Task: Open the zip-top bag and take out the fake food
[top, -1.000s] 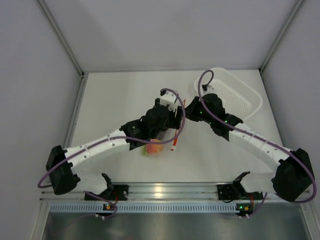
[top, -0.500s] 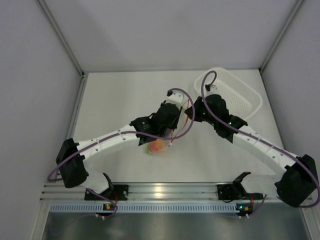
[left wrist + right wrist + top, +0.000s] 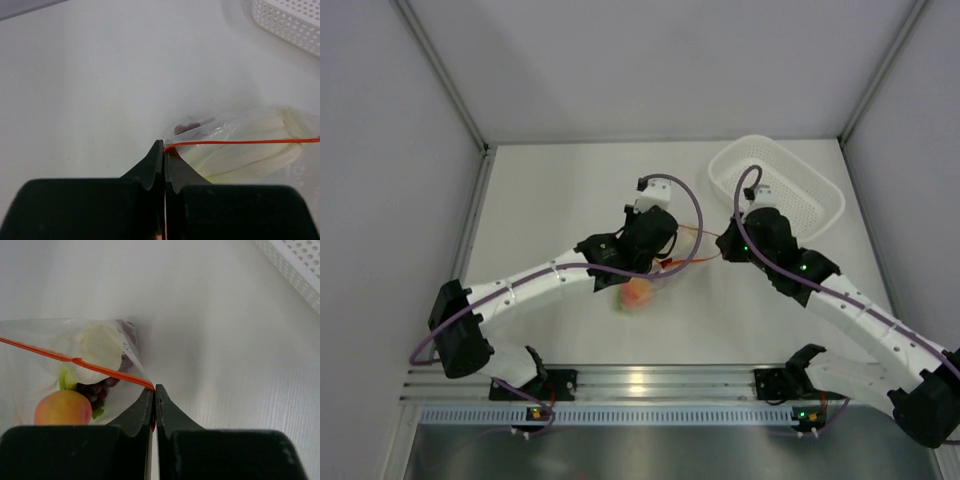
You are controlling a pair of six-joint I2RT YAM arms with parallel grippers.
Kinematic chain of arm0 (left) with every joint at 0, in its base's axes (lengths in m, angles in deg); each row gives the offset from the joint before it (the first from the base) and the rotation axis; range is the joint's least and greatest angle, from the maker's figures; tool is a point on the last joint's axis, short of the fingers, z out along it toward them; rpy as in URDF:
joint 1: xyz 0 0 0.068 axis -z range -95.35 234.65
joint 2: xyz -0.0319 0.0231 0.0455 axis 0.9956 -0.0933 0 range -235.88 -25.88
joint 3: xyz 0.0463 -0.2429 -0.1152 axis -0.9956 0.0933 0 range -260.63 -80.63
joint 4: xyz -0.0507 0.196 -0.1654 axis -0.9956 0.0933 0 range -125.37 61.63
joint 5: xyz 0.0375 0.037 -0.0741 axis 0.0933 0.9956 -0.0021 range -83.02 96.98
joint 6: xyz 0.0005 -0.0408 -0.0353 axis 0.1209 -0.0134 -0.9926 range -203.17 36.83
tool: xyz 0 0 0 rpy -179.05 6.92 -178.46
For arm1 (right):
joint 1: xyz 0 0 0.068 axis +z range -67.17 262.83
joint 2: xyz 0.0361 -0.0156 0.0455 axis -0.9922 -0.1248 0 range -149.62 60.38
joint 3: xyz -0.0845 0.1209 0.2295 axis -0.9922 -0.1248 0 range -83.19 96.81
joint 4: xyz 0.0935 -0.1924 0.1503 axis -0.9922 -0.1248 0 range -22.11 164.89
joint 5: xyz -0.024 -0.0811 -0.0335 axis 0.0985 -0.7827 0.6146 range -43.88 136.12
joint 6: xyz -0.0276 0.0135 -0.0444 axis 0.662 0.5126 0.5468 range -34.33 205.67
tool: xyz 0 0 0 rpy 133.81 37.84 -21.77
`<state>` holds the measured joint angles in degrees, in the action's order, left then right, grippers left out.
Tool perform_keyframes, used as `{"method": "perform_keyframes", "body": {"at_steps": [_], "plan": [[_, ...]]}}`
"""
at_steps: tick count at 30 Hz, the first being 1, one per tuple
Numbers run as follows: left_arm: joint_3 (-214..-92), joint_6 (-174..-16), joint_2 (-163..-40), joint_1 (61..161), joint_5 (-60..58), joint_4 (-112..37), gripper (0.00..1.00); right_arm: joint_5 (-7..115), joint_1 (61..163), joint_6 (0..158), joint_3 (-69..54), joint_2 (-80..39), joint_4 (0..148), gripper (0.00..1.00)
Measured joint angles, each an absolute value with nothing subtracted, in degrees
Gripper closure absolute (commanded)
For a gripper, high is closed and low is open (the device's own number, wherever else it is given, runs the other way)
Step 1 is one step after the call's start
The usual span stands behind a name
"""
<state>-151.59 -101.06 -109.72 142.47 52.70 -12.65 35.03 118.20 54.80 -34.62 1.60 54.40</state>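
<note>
The left gripper (image 3: 164,150) has its two black fingers pressed flat together partway along the orange-red zipper strip (image 3: 240,142) that edges the clear, crinkly plastic zip-top bag (image 3: 250,162). From those fingertips the strip runs taut away to that gripper's right. The right gripper (image 3: 154,391) is clamped just as tightly on the opposite side of the bag's mouth, partway along the same strip, which leaves its tips and climbs away to its left. The zip-top bag is thus stretched between the two pairs of fingertips, its body hanging below the strip; whether its bottom touches the white table (image 3: 90,75) cannot be told. Just past the right gripper's tips, inside the plastic, sits the fake food. The round orange-pink fruit (image 3: 62,407) is lowest, and the dark purple-red grape bunch (image 3: 97,387) is just beside it. The white end of the long green stalk (image 3: 100,347) lies above them, crossed by the strip. From the left gripper's side the same pale stalk end shows through the wrinkled film, with a dark bit of grape behind the bag's near corner. Seen from above, the two grippers face each other over the middle of the table, two thin orange lines between them. Farther off, beyond the right gripper and well apart from the bag, stands the white perforated plastic basket (image 3: 800,190).
</note>
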Motion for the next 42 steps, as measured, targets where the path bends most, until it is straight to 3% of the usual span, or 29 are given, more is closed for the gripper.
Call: {"method": "perform_keyframes", "body": {"at_steps": [4, 11, 22, 28, 35, 42], "plan": [[-151.59, -104.65, -107.46, 143.34, 52.2, -12.63, 1.0, 35.05, 117.81, 57.44, -35.27, 4.44, 52.13, 0.97], [-151.68, -112.21, -104.49, 142.95, 48.44, -11.27, 1.0, 38.24, 116.08, 61.07, -33.61, 4.79, 48.46, 0.79], [-149.21, -133.08, -102.87, 142.86, 52.15, -10.38, 1.0, 44.8, 115.98, 62.95, -17.28, 0.04, 44.83, 0.68], [-149.06, -138.53, -102.55, 142.88, 54.58, -9.7, 1.0, 47.64, 119.08, 60.98, -15.16, -0.57, 45.57, 0.66], [-149.06, -142.83, -102.55, 144.26, 56.7, -9.35, 1.0, 43.23, 128.83, 56.96, -11.95, -7.39, 47.19, 0.62], [-147.37, -146.33, -101.58, 146.1, 58.23, -9.31, 1.0, 34.11, 129.79, 52.96, -13.44, -12.28, 50.71, 0.55]]}}
